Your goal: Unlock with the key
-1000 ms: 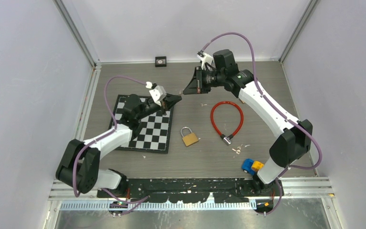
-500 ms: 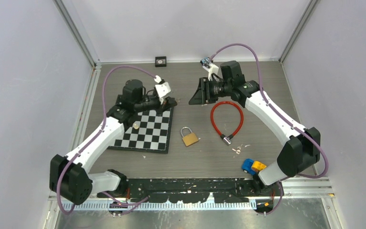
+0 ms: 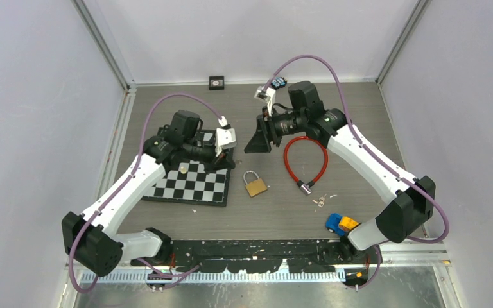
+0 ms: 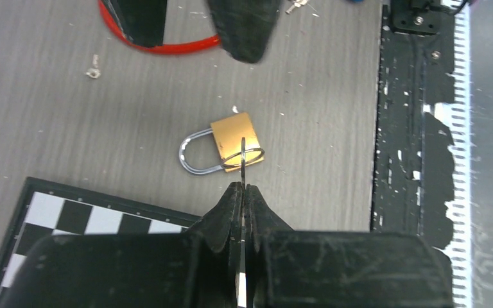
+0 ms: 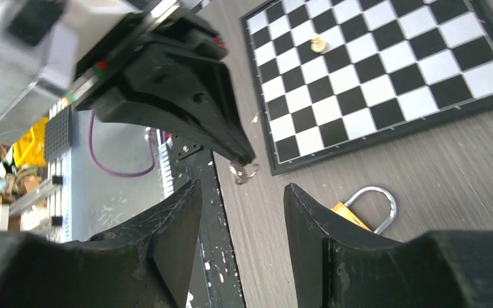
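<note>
Since a second ago the two claws, which were tip to tip in mid-air, have split up. The left gripper (image 3: pixel 229 160) has moved to above the right edge of the black-and-white chessboard (image 3: pixel 192 183), and the right gripper (image 3: pixel 257 138) has gone from pinched to wide.

Top view: the brass padlock with a steel shackle (image 3: pixel 255 185) lies flat on the grey table (image 3: pixel 263 212), between the board and the red looped cable lock (image 3: pixel 305 160). A blue-and-yellow toy car (image 3: pixel 340 223) sits by the right arm's base. The small black square thing (image 3: pixel 216 82) at the far edge has a mark too small to read.

Left wrist view: this one shows what the top hides. The left gripper (image 4: pixel 242 189) is clamped on a thin silver key (image 4: pixel 242 154), edge-on, lined up over the padlock (image 4: pixel 231 136).

Right wrist view: the right gripper (image 5: pixel 241 191) gapes with nothing in it. The silver key (image 5: pixel 242 172) dangles from the left gripper (image 5: pixel 247 157), clear of the padlock (image 5: pixel 353 215). A small tan pawn (image 5: pixel 319 43) stands on the chessboard (image 5: pixel 385 70).
</note>
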